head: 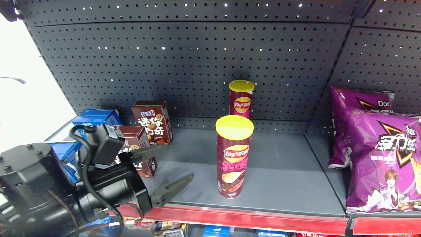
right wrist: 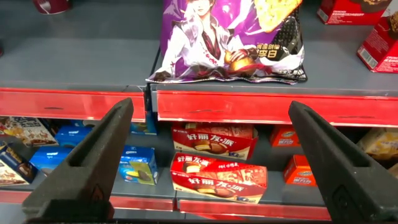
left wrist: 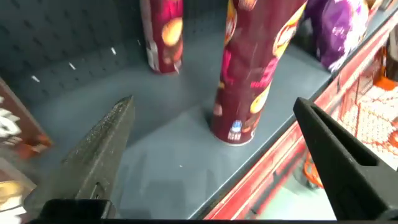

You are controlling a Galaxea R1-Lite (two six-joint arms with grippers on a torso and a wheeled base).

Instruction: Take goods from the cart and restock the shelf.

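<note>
Maroon chip can (head: 233, 158) stands on shelf (head: 283, 171) near spread left end effector (head: 180, 161).

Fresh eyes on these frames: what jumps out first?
A tall yellow-lidded maroon can stands upright near the front of the shelf, with a second can behind it at the pegboard. The left gripper hangs open just left of the front can; bright purple snack bags fill the bay to the right.
</note>
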